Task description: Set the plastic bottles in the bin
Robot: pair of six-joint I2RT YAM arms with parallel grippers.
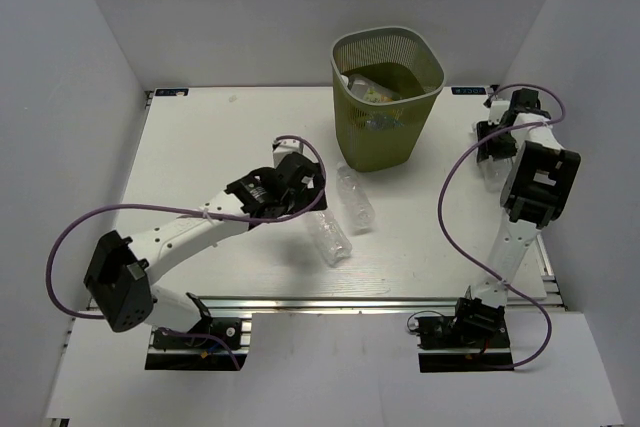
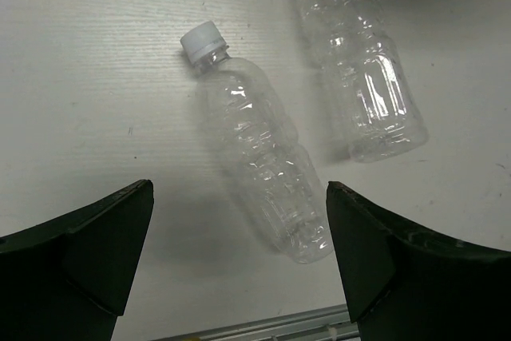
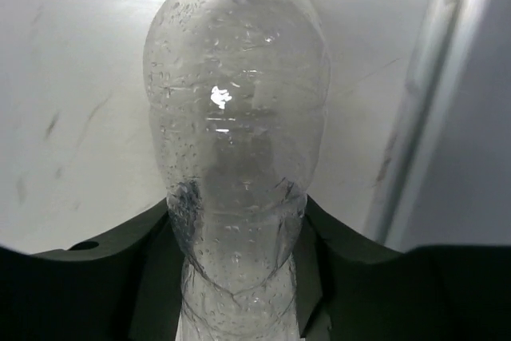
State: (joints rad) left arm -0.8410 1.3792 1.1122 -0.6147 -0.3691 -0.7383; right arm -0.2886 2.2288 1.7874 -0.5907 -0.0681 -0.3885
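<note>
The olive-green mesh bin [image 1: 388,132] stands at the back middle of the table with some bottles and labels inside. Two clear plastic bottles lie in front of it: one [image 1: 355,197] nearer the bin and one [image 1: 330,235] closer to me. In the left wrist view the white-capped bottle [image 2: 259,149] lies with its base between my open left gripper's [image 2: 239,245] fingers, which hover above it; the other bottle [image 2: 363,69] lies up right. My left gripper [image 1: 310,199] hangs over them. My right gripper [image 3: 237,277] is shut on a clear bottle [image 3: 235,141] at the table's right edge [image 1: 492,169].
White walls close in the table on the left, back and right. A metal rail [image 3: 419,117] runs along the right edge beside the held bottle, and another [image 2: 263,327] runs along the near edge. Purple cables loop from both arms.
</note>
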